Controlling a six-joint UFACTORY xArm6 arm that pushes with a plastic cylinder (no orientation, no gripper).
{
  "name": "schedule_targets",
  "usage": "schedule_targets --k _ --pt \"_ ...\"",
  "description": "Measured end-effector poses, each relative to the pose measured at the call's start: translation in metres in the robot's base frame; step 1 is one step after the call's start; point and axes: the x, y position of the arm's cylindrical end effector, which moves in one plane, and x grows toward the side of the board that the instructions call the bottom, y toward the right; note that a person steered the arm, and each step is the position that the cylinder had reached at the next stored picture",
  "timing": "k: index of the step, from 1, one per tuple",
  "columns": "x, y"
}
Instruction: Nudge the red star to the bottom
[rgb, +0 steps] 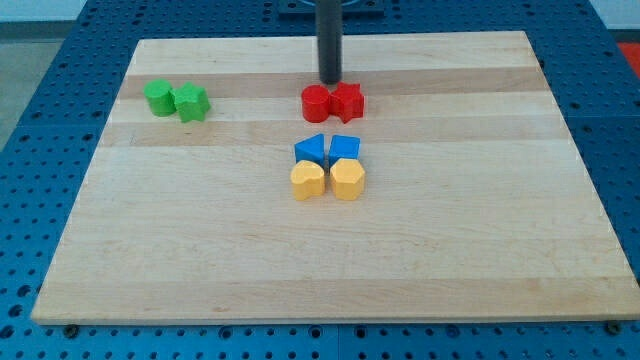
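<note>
The red star (347, 101) lies on the wooden board (200, 250) a little above the middle, touching a round red block (316, 102) on its left. My tip (330, 80) stands just above these two, over the seam between them, close to their top edges. The dark rod rises from there out of the view's top.
Below the red pair sit a blue triangle (311, 149) and a blue block (345, 147), with a yellow heart (307, 181) and a yellow block (347, 179) right under them. Two green blocks (158, 97) (191, 102) lie at the upper left.
</note>
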Motion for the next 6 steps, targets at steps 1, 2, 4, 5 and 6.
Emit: schedule_targets --k 1,2,4,5,6 --pt "0.019 0.002" --pt "0.032 0.002" --pt "0.019 0.053" --pt "0.03 0.125" --pt "0.084 0.158"
